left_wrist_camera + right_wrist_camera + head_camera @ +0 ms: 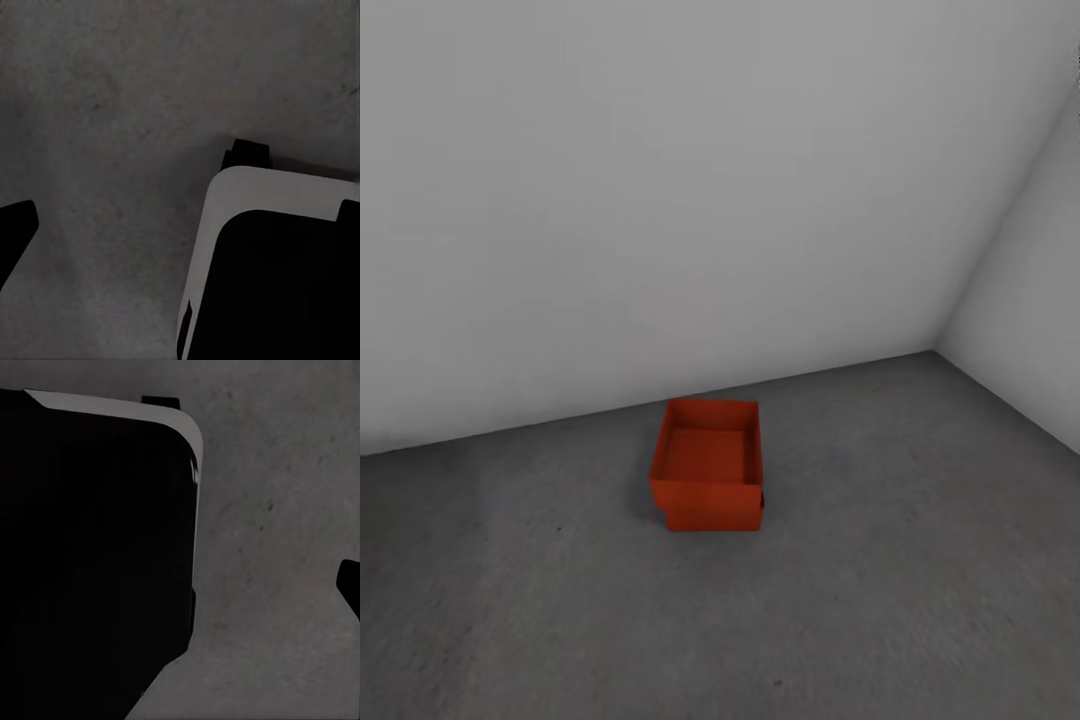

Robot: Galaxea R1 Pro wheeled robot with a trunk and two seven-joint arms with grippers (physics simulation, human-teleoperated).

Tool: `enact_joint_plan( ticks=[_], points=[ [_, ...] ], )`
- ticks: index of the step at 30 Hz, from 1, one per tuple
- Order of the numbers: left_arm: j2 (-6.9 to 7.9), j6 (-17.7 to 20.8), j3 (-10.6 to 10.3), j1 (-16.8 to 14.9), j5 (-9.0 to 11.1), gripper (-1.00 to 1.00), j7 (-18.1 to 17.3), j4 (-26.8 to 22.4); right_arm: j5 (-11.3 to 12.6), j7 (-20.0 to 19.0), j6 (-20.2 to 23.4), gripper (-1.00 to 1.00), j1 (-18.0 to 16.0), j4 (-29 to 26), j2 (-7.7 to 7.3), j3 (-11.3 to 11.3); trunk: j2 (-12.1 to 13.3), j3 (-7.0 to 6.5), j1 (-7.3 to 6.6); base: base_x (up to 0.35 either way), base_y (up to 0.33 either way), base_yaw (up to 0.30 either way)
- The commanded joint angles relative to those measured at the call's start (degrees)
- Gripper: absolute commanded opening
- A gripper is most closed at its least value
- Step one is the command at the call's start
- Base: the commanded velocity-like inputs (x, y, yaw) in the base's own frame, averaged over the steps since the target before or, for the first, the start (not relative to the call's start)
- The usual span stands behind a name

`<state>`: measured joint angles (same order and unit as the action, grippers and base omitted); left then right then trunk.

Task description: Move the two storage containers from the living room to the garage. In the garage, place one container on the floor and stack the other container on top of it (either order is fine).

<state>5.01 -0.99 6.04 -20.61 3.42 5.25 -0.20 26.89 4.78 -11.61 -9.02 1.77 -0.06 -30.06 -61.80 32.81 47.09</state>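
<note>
Neither tool's state can be told: the wrist views look down past the robot's white-and-black base at bare concrete, with a dark fingertip at the edge of the left wrist view.

Pale grey walls meet in a corner of the garage. On the floor, near the back wall, sit the two storage containers, orange-red, seemingly stacked, the upper one slightly offset. They lie ahead of the robot, roughly centred, so neither arm looks nearer.

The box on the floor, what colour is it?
Orange-red all over, inside and out. The stacked containers show best in the head view.
</note>
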Motion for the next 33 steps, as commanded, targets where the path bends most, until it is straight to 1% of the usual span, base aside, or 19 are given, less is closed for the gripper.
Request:
enact_joint_plan(
  ticks=[1, 33],
  points=[
    [0.00, -0.11, 0.29, -0.03, 0.36, 1.00, 0.03, 0.03, 0.44, 0.00, -0.30, 1.00, -0.05, 0.16, 0.04, -0.47, -0.03, -0.05, 0.00, 0.000, 0.000, 0.000],
    [0.00, -0.12, 0.29, -0.02, 0.36, 1.00, 0.03, 0.03, 0.33, -0.04, -0.17, 1.00, -0.04, 0.10, -0.03, -0.77, -0.03, -3.07, 0.00, 0.000, 0.000, 0.000]
  ],
)
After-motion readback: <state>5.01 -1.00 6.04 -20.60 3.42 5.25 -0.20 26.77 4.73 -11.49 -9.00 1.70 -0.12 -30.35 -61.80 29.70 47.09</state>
